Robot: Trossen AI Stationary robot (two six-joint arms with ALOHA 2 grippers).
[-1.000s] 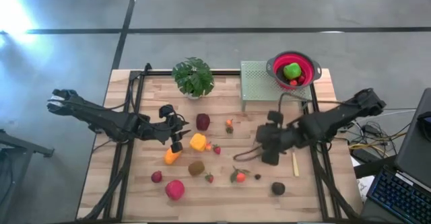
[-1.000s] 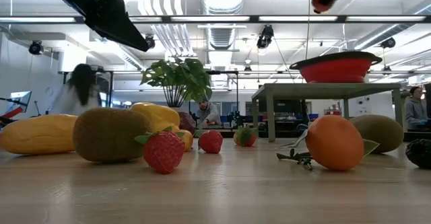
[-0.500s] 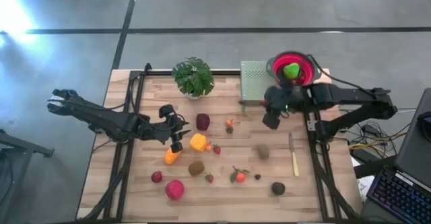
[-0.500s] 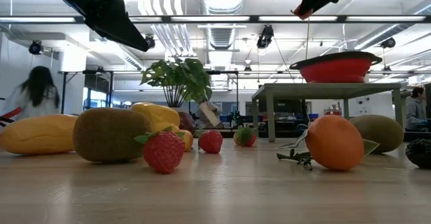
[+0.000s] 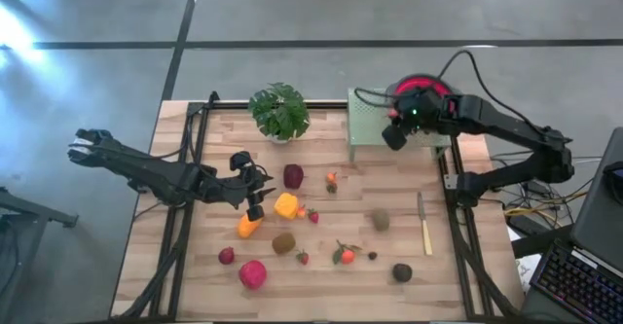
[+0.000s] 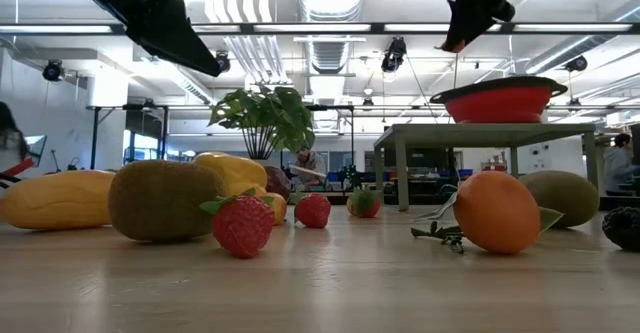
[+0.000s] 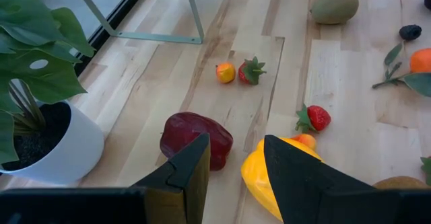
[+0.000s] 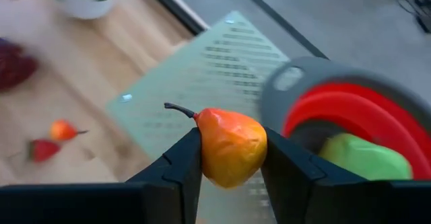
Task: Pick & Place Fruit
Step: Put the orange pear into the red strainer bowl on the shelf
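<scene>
An orange-red pear (image 8: 231, 146) with a dark curved stem sat pinched between the two dark fingers (image 8: 176, 173) of the right gripper (image 8: 229, 170), its body bulging out past the fingertips and its stem pointing off to one side. No writing or label could be read on any item. The right gripper (image 5: 397, 129) hung in the air over the perforated green stand (image 5: 370, 110) at the far right of the table (image 5: 389, 285), just beside the red colander (image 8: 350, 116) with its grey rim, where a green fruit (image 8: 363, 157) already lay.

The rest of the fruit was scattered over the wooden table: a maroon piece (image 5: 293, 176), a yellow piece (image 5: 286, 205), an orange piece (image 5: 249, 226), a brown kiwi (image 5: 283, 243), a red fruit (image 5: 252, 273) at the near edge, a tangerine with leaves (image 5: 346, 256), another kiwi (image 5: 380, 221) and a dark fruit (image 5: 401, 272), with small strawberries between them. A knife (image 5: 424, 227) with a pale handle lay to the right.

The left gripper (image 5: 255, 199) hovered well above the table just left of the yellow piece, its fingers (image 7: 192, 173) spread apart and holding nothing. A potted plant (image 5: 279, 112) stood at the far edge.
</scene>
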